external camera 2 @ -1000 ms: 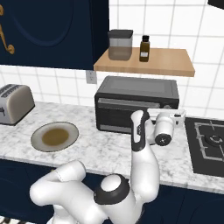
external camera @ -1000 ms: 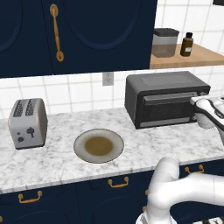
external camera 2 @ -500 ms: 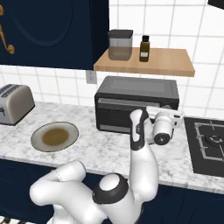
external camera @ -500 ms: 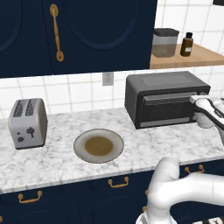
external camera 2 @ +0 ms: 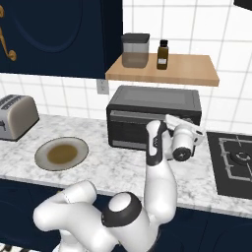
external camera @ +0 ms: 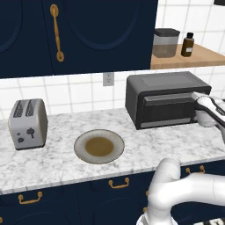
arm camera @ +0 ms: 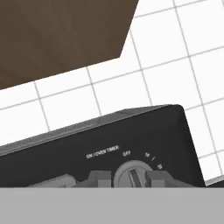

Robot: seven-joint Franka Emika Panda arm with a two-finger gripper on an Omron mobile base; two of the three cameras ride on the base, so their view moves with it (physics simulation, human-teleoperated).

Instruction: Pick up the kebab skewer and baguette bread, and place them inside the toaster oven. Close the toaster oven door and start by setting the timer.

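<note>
Fingertips [arm camera: 153, 178] of my gripper [arm camera: 130, 179] sit slightly parted around the timer knob [arm camera: 130, 176] on the toaster oven [external camera: 165, 99], door shut; I risk slipping off, leaving the timer unset.

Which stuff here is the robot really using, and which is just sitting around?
Using: toaster oven, timer knob, gripper at the knob.
Just sitting: toaster, plate, jar, bottle, shelf, hob.
</note>
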